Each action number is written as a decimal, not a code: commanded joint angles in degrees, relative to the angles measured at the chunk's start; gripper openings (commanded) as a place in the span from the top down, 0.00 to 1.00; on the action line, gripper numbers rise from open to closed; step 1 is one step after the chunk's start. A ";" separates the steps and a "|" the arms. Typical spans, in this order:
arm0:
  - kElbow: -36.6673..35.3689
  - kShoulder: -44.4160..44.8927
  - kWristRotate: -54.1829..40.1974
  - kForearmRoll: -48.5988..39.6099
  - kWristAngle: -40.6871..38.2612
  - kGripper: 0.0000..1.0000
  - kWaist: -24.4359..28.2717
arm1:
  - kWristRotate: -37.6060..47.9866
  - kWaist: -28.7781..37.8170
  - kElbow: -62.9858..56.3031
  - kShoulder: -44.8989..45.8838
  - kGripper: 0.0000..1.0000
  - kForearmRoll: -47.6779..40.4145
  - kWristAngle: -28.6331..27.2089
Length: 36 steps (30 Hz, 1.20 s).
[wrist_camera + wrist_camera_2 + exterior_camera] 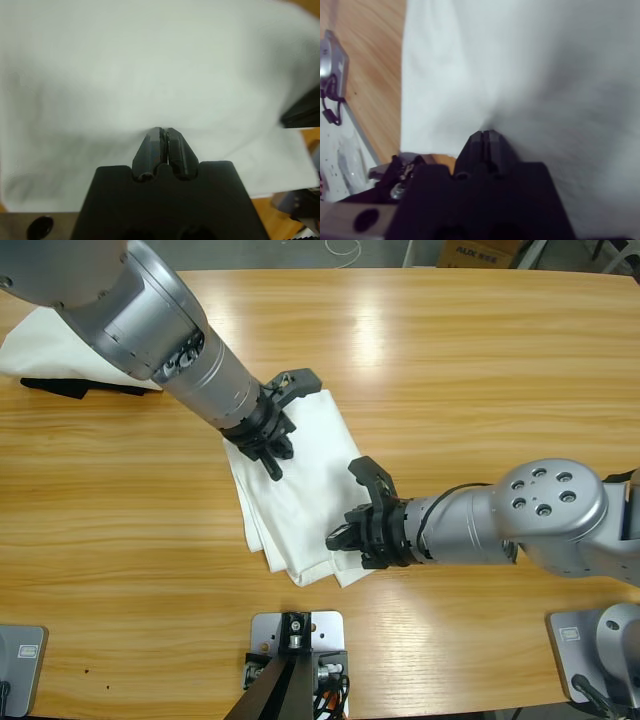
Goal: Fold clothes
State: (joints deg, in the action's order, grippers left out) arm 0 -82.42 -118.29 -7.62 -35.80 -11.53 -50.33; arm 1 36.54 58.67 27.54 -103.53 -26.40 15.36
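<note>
Folded T-shirt [295, 495] mid-table, left fingers [150, 150] closed over its top face, right fingers [492, 145] pinching its lower corner.

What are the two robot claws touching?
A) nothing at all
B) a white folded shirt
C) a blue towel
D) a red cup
B: both the left gripper and the right gripper meet the white folded shirt in the middle of the wooden table, jaws closed against the cloth.
</note>
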 commanded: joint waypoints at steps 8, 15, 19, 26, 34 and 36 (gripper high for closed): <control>8.20 -6.78 5.83 -2.17 8.47 1.00 -2.05 | 1.39 -0.40 -3.39 -5.54 1.00 -0.14 1.43; 10.28 -0.54 8.52 -3.08 10.38 1.00 -1.42 | 3.66 -0.40 -3.64 -9.06 1.00 3.09 1.51; 16.09 5.69 10.57 -3.36 11.97 1.00 2.97 | 4.70 -0.40 -4.16 -10.09 1.00 3.18 1.43; 21.79 19.61 11.40 -5.32 14.50 1.00 9.78 | 4.82 -0.40 -4.32 -8.51 1.00 4.48 1.16; 13.53 21.66 12.01 -5.02 8.78 1.00 -1.60 | 2.48 -0.40 -3.81 -4.59 1.00 8.70 0.90; 11.61 17.80 12.10 -2.96 7.52 1.00 -4.27 | 1.64 -0.40 -3.79 -3.06 1.00 9.86 0.86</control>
State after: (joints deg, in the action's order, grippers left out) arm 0 -65.44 -95.67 3.69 -40.85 0.16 -46.16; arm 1 40.39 58.41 27.66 -104.53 -23.98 16.23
